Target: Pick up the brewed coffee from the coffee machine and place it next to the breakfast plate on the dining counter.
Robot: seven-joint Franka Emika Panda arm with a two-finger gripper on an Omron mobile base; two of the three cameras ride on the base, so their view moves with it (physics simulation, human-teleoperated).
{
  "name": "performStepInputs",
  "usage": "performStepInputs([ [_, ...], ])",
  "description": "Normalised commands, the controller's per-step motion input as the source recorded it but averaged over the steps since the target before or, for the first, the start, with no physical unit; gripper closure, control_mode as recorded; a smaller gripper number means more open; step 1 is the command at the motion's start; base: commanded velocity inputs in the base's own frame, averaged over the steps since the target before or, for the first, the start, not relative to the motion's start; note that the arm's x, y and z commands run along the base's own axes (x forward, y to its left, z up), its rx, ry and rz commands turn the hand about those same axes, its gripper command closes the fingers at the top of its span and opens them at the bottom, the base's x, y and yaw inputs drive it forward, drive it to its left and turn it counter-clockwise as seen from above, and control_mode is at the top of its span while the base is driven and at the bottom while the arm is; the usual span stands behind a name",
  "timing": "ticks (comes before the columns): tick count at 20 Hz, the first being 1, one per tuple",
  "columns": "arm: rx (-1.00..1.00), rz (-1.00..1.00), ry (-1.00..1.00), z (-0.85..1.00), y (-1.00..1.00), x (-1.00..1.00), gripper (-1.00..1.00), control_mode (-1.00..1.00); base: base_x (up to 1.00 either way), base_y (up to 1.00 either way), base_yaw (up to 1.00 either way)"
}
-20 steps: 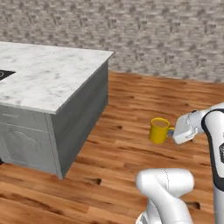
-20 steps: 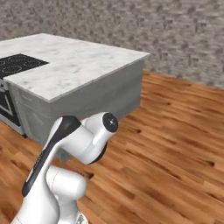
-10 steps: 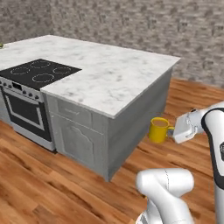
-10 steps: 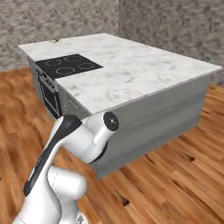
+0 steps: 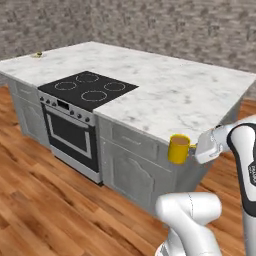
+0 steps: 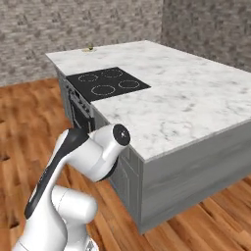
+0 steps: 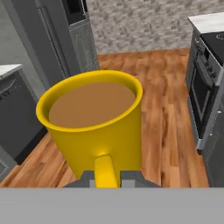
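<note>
gripper (image 5: 192, 148) is closed on the handle of the yellow coffee mug (image 5: 178, 149), holding it upright in the air off the near corner of the dining counter. Hand view confirms it: the mug's handle (image 7: 104, 169) sits between the fingertips at the bottom of the frame, and the brown coffee (image 7: 92, 103) sits level just below the rim, no visible slosh. In the left base view the mug hangs in front of the grey cabinet face, rim about level with the edge of the marble tabletop (image 5: 165, 95), so my read is that it has to go up first, then in over the edge. Key relation: the breakfast plate looks to be the tiny yellowish-green speck at the far corner of the tabletop (image 5: 36, 54), also visible in the right base view (image 6: 88, 48); too small to confirm plate or waffle. It lies diagonally away from the mug, across the long axis of the island, with the black four-ring cooktop (image 5: 87, 88) in between. That looks beyond arm reach from here, so I'd expect the base to drive along the counter before the place. The right base view adds the full run of the tabletop (image 6: 191, 98) and the arm's elbow (image 6: 100, 152). The hand view adds the oven front (image 7: 202, 94) at right and tall dark cabinets (image 7: 65, 37) at left over the wood floor (image 7: 162, 87).
</note>
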Motion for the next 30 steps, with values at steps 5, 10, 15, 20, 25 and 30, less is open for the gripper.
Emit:
performStepInputs([
  [5,0.0,0.0,0.0,0.0,0.0,0.0,1.0,1.0,0.94,1.0,0.26],
  [10,0.0,0.0,0.0,0.0,0.0,0.0,1.0,1.0,1.0,1.0,0.21],
  [15,0.0,0.0,0.0,0.0,0.0,0.0,1.0,1.0,1.0,1.0,0.15],
  [20,0.0,0.0,0.0,0.0,0.0,0.0,1.0,1.0,1.0,1.0,0.03],
  [25,0.0,0.0,0.0,0.0,0.0,0.0,1.0,1.0,1.0,1.0,0.0],
  [30,0.0,0.0,0.0,0.0,0.0,0.0,1.0,1.0,1.0,1.0,-0.1],
])
